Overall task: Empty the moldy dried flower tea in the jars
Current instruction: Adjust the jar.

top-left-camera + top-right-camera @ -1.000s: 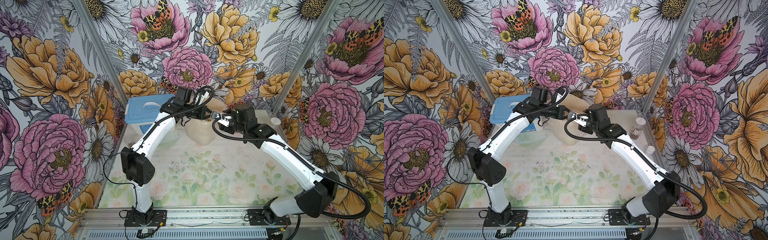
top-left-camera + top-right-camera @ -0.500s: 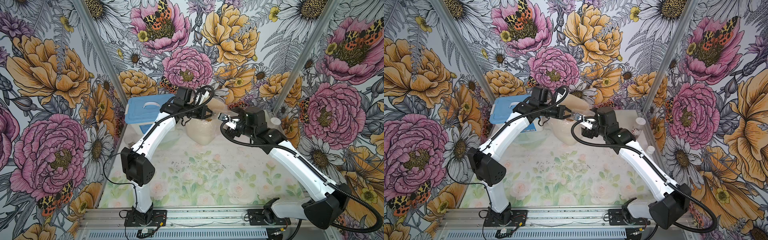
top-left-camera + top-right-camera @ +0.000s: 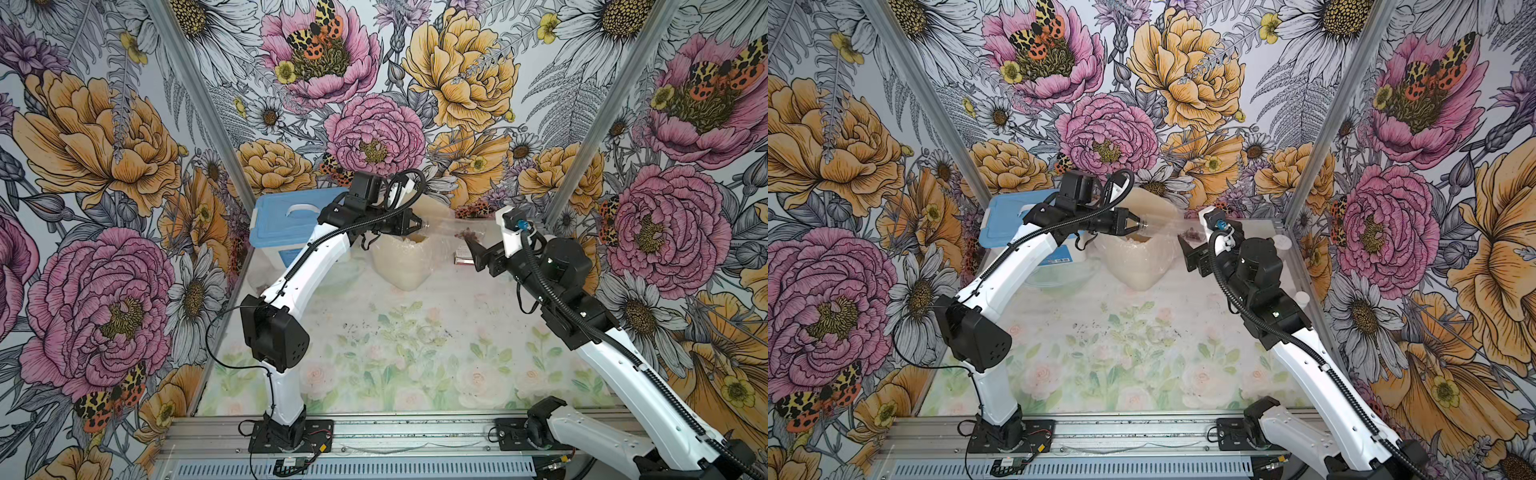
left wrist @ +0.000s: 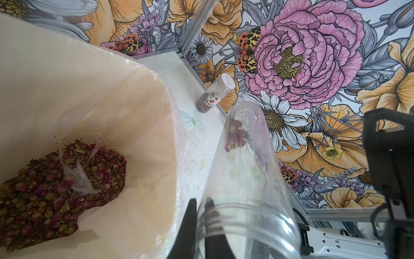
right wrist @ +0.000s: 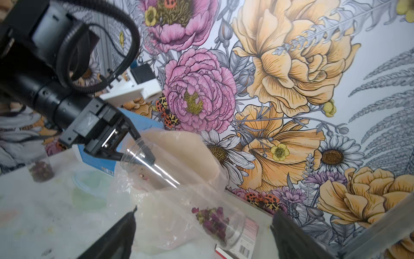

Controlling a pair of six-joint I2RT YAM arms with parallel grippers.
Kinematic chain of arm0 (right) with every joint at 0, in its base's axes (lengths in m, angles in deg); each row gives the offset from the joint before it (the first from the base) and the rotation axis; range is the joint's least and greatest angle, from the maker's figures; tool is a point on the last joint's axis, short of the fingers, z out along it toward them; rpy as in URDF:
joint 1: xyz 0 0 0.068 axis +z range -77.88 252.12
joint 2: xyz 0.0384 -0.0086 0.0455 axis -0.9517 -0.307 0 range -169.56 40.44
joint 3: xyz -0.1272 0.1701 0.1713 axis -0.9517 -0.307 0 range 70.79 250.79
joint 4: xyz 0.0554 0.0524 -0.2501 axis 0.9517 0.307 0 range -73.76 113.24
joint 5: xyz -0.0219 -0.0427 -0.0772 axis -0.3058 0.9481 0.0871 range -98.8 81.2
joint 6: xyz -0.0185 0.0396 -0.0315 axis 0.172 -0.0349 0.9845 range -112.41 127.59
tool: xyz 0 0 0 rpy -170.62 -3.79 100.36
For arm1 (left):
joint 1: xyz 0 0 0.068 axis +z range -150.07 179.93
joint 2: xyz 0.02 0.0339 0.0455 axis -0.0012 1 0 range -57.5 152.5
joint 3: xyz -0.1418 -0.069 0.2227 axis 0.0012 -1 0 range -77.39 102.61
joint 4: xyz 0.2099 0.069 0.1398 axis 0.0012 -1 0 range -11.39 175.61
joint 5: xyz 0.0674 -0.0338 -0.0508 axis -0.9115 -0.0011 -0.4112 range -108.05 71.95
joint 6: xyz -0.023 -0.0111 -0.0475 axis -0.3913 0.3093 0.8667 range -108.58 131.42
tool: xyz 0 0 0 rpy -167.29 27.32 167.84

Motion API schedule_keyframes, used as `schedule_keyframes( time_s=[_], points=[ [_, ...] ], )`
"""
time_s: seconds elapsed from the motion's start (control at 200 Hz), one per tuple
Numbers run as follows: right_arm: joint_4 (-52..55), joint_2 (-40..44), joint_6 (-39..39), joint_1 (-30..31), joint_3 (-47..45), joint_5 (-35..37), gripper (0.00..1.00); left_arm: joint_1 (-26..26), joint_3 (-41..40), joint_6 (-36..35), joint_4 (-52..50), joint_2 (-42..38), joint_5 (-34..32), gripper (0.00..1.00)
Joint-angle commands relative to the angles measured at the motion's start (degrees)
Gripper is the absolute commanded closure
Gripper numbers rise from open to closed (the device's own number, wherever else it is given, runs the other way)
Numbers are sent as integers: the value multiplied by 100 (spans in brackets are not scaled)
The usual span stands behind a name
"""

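**A:** Where is the tea at this moment?

**B:** Most of it lies in the cream plastic-lined bin (image 4: 156,116), at twelve o'clock on the table in both top views. A small clump of dried reddish-pink flower buds (image 4: 236,134) sits at the closed end of the slim clear plastic jar (image 4: 246,179), which hangs close to level by the bin's rim.

**A:** Who holds it?

**B:** The left gripper (image 3: 417,224) does, pinched narrow on the jar's open rim with one finger inside the mouth and one outside. The jar's base points toward three o'clock. The right gripper (image 5: 205,212) is there with its jaws spread wide, holding nothing. I cannot tell whether it touches the base.

**A:** What worries you?

**B:** Three things. The pinch is on a thin lip, far from the base, so a knock from the right could swing the jar or slip it free. The buds look stuck, so if the jar is tipped too little, they stay put. And the mouth seems to be at the bin's edge rather than over its middle, so buds shaken out may land on the floral tabletop (image 3: 415,332), where crumbs already lie.

**A:** And the rest?

**B:** A wider clear jar with printed label and white lid (image 4: 212,96) sits closed near the two o'clock wall, with buds inside. Another clear jar with buds (image 5: 40,168) stands near the blue-lidded box (image 3: 286,224). Both look unemptied.
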Motion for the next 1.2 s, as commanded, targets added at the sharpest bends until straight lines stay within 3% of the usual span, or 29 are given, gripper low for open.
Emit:
schedule_keyframes(
  time_s=[0.0, 0.13, 0.195, 0.405, 0.65, 0.79, 1.196],
  points=[
    [-430, 16, -2851, -71, -144, 459, 9, 44, 169, 49, 285, -150, -230, 100],
    [-414, -157, -4712, -181, -257, 373, 11, 60, 152, 185, 437, -166, -219, 100],
    [-414, -342, -5445, -318, -249, 38, 7, 68, 95, 286, 560, -177, -198, 100],
    [-519, -818, -6769, -1053, -268, -964, 7, 104, -329, 626, 1106, -265, -148, 100],
    [-2921, -1230, -8614, -1345, -1201, -1612, 7, 130, -659, 915, 1526, -573, -84, 100],
    [-3349, -1633, -8934, -1323, -1072, -1888, 8, 103, -680, 925, 1525, -573, -64, 100],
    [-3793, -1746, -9120, -1264, -1097, -1502, 13, 47, -702, 966, 1542, -520, -31, 100]
  ],
)
